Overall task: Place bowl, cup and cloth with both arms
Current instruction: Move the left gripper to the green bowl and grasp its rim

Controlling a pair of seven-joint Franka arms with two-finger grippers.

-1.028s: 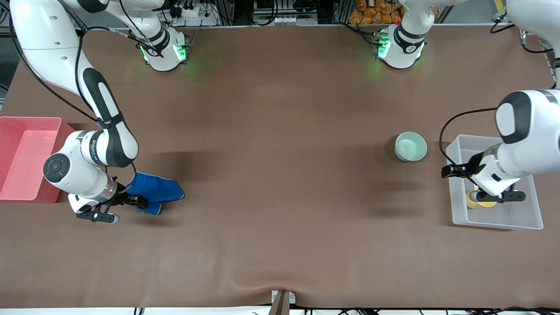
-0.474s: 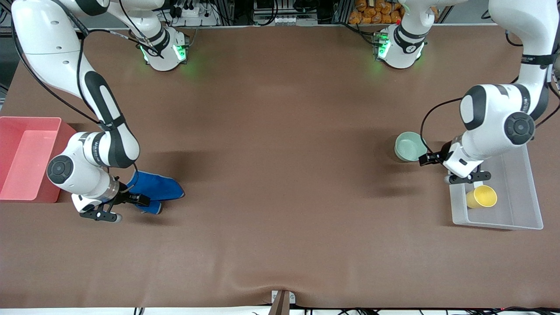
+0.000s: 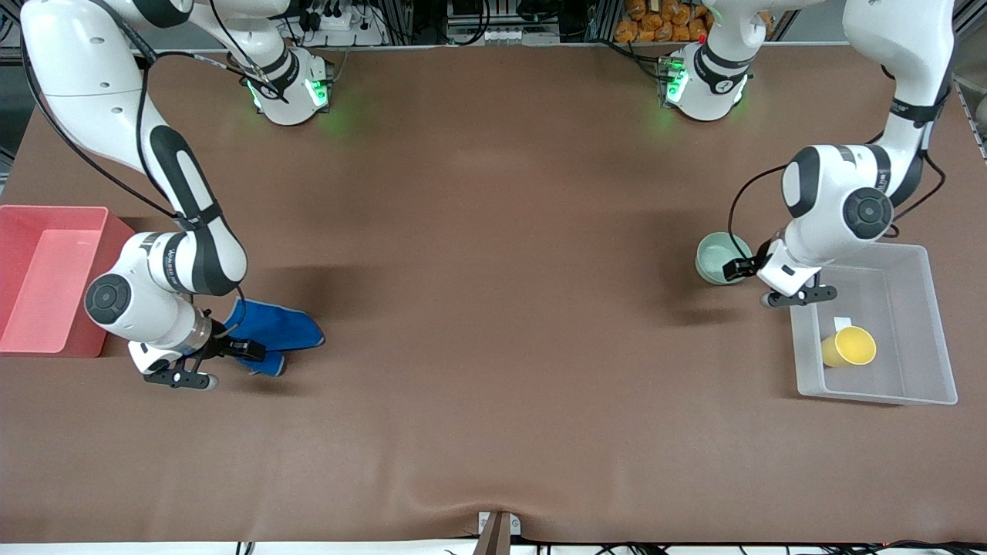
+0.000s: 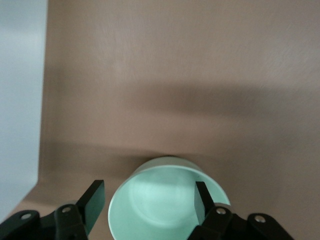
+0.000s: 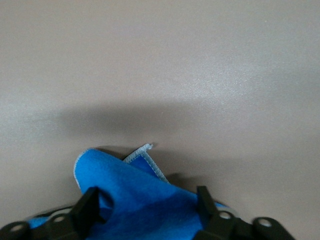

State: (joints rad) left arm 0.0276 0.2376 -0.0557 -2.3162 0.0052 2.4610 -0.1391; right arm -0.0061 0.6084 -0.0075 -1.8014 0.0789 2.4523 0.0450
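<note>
The mint-green bowl (image 3: 717,254) stands on the brown table beside the clear bin (image 3: 802,362). My left gripper (image 3: 752,284) is open low at the bowl. In the left wrist view the left gripper (image 4: 147,200) has one finger outside the rim of the bowl (image 4: 165,210) and the other over its inside. The yellow cup (image 3: 850,346) stands upright in the clear bin. At the right arm's end, the blue cloth (image 3: 277,330) lies crumpled on the table. My right gripper (image 3: 220,366) is open, its fingers on either side of the cloth (image 5: 135,200).
A red bin (image 3: 54,210) stands at the table edge at the right arm's end, close beside the right arm's wrist. The clear bin's wall (image 4: 20,100) shows in the left wrist view. A wide stretch of bare brown table lies between the two arms.
My left gripper has left the cup in the clear bin and moved over to the bowl. My right gripper has stayed at the cloth, shifting only slightly.
</note>
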